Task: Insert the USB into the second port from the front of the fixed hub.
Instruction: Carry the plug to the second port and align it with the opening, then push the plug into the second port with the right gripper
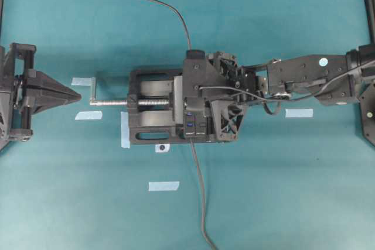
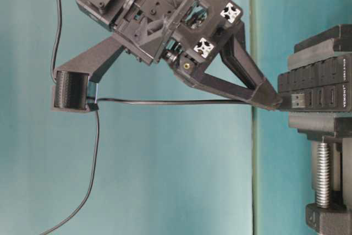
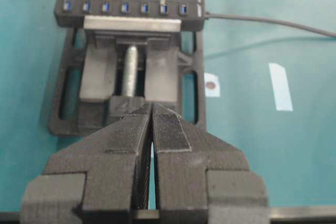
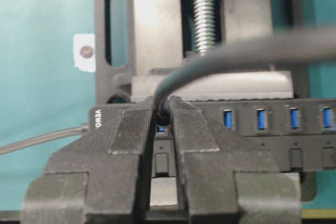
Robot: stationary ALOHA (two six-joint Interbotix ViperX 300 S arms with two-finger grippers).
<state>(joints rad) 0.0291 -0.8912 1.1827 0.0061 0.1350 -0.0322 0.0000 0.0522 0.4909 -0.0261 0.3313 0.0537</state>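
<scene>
Right gripper [image 2: 273, 102] is reaching in over the fixed hub [image 3: 128, 8], wrist pitched down, fingers clamped on the USB [image 2: 297, 101]. Plug tip is sitting at the hub's port row near the front end, at the second port [image 3: 163, 9]; how deep, can't tell. Left gripper [image 3: 152, 129] is resting pulled back at the far left, fingers together, pointing at the vise [image 1: 153, 109].

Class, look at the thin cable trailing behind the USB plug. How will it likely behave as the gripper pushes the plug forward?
The cable probably flops: it runs up and curves loosely away above the right gripper. It looks light, hanging without dragging the USB plug down. Near the plug it runs straight, so it may follow without snagging.
</scene>
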